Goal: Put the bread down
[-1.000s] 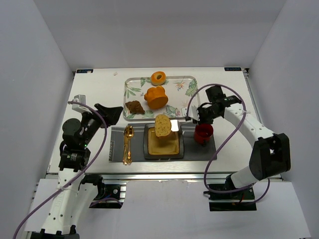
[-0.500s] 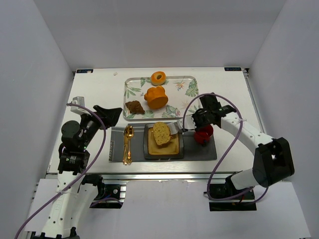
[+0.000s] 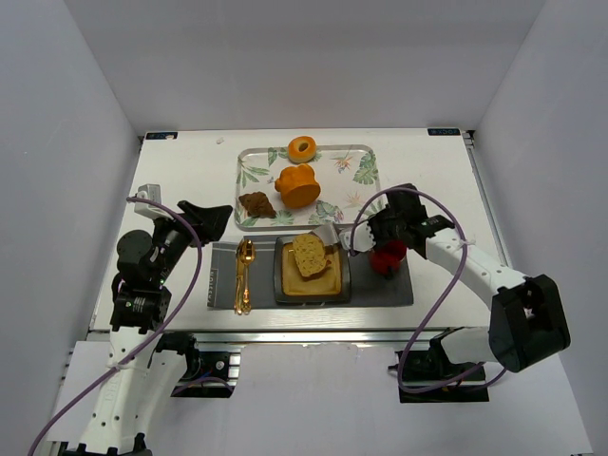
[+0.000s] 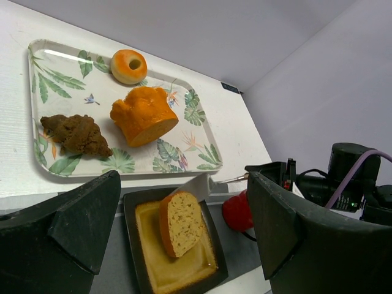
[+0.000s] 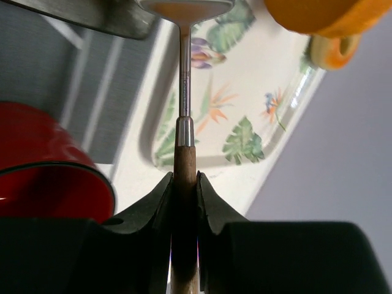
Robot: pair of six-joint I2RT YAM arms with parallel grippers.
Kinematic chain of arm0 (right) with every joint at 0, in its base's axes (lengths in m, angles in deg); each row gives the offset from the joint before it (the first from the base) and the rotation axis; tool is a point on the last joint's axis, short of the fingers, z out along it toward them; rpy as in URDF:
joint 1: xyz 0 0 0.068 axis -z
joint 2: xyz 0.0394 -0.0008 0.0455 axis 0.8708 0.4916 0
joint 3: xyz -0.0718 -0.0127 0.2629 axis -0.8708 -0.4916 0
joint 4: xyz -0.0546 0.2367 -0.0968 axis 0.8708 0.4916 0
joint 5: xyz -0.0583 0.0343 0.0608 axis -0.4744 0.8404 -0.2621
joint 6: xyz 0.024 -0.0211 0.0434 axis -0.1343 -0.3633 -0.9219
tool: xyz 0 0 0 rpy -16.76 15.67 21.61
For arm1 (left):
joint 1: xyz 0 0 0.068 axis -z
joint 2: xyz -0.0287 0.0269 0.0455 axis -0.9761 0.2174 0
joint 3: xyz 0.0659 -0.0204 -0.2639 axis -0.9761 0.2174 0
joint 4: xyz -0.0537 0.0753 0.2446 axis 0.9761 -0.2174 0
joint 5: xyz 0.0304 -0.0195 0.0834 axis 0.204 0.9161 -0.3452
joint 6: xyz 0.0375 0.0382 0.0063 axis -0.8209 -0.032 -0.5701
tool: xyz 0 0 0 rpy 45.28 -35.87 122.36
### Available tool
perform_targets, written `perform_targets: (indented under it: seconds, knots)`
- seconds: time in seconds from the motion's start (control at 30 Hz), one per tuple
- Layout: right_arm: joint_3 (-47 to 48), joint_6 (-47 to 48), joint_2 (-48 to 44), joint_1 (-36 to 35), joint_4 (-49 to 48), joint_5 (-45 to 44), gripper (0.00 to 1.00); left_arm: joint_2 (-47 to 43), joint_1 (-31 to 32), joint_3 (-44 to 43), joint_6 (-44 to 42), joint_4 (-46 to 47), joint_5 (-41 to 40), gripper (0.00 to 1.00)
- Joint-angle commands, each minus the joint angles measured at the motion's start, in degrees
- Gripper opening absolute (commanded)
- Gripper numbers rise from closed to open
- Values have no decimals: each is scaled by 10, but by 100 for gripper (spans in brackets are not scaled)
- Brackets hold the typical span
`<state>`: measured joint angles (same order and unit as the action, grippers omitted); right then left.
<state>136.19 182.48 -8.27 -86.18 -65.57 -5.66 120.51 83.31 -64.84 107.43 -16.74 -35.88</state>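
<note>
- Since a second ago the bread (image 3: 308, 255) has come down from above the plate (image 3: 281, 288), and the right hand has turned and shifted a little sideways.
- The bread now sits inside the dark square plate, propped on edge and tilted, with its speckled cut face showing in the left wrist view (image 4: 180, 223).
- The right hand (image 3: 365, 235) is clamped tight on the wooden handle of a spatula (image 3: 328, 237). The right wrist view shows both fingers (image 5: 160, 205) pressed against the wood.
- The spatula's metal blade lies at the plate's far right corner, just beside the bread. I cannot tell whether the two touch.
- The left hand (image 3: 211, 217) hangs above the worktop (image 3: 190, 171) left of the tray, spread wide and gripping nothing.
- A red cup (image 3: 388, 256) stands on the grey mat (image 3: 380, 288) right of the plate, under the right wrist.
- A gold spoon (image 3: 244, 274) lies on the mat left of the plate.
- The leaf-patterned tray (image 3: 241, 180) beyond the mat carries an orange bun (image 3: 297, 185), a ring doughnut (image 3: 302, 149) and a dark brown piece (image 3: 256, 204).
</note>
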Motion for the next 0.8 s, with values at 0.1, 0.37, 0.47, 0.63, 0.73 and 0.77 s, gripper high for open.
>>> perform_targets:
  seconds: [0.1, 0.37, 0.47, 0.63, 0.73, 0.77]
  knots:
    - [32, -46, 19, 12, -111, -43, 0, 0, 2, -13, -2, 3, -6, 93]
    - [111, -166, 62, 63, -89, -57, 0, -3, 2, -12, -5, 1, -10, 93]
    - [146, -275, 78, 104, -37, -53, 0, -3, 2, -9, -4, 6, -7, 93]
    - [150, -496, 125, 200, 15, -94, 0, -4, 2, 2, -3, 14, -5, 93]
    - [132, -610, 148, 242, 4, -152, 0, -2, 2, 8, -1, 24, 0, 93]
    - [118, -641, 153, 249, -7, -175, 0, 3, 2, 10, -2, 27, 0, 93]
